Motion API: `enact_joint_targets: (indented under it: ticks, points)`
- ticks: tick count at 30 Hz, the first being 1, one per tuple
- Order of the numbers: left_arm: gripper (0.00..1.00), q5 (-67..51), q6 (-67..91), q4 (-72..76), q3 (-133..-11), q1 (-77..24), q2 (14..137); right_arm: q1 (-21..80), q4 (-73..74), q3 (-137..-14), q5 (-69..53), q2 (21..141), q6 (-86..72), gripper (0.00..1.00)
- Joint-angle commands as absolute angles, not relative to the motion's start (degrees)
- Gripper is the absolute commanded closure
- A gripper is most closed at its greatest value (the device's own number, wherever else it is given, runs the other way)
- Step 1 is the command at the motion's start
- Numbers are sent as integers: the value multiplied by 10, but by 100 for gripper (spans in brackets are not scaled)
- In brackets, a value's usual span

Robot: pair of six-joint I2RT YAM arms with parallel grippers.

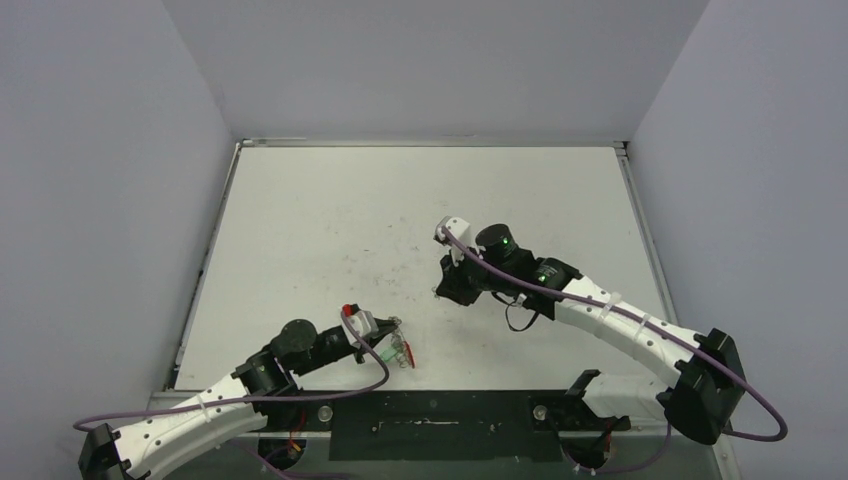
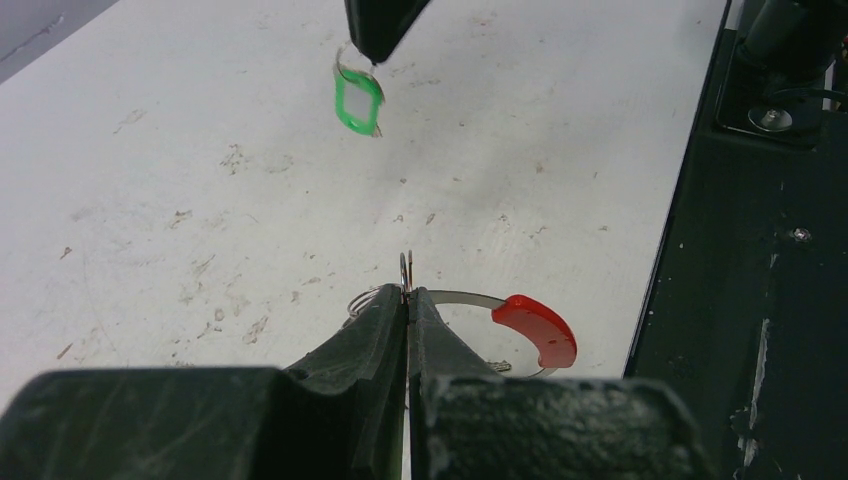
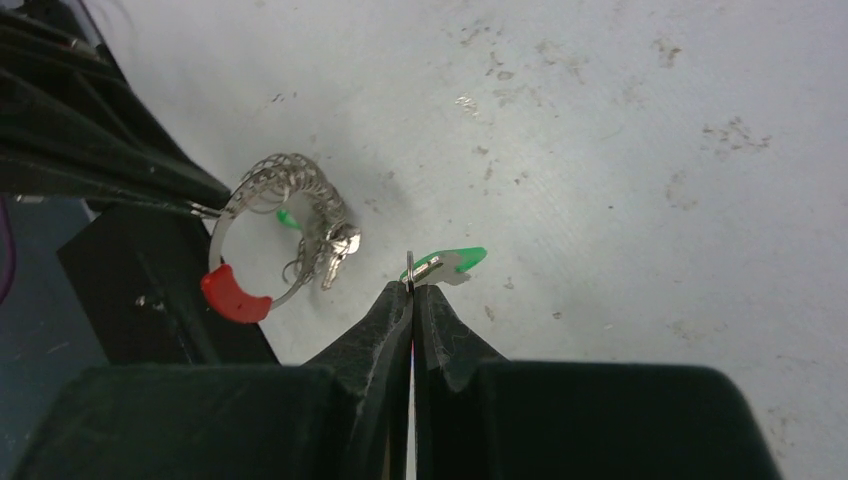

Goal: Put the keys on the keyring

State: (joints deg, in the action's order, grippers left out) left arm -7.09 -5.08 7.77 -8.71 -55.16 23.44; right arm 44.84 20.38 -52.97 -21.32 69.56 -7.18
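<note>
Keys [image 3: 452, 261] pinched in right tool [image 3: 411, 290] | keyring [image 3: 305, 205] in left tool [image 2: 407, 295] | scuffed white table [image 1: 400, 200] | grey walls [image 1: 430, 60]

Green-tagged keys [image 3: 452, 261] apart from red-segmented keyring [image 3: 236, 296]

Black jaws hide the near half of the keyring [image 2: 536, 326].

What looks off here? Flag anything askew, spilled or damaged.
Nothing is spilled or broken. The white table is scuffed with dark specks. On the silver loop keyring with a red curved segment, pinched by the left gripper, small wire rings bunch on one side. The right gripper holds the green plastic key tag.
</note>
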Motion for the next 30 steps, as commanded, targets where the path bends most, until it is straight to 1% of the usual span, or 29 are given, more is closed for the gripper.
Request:
enact_joint_targets:
  ticks: [1, 13, 30]
  points:
    - [100, -82, -45, 129, -110, -554, 233, 494, 204, -527, -262, 689, -35, 100]
    - [100, -86, -38, 133, -107, -554, 233, 545, 206, -564, -303, 723, -5, 100]
    - [100, -87, -32, 141, -105, -554, 240, 591, 201, -610, -290, 770, 14, 100]
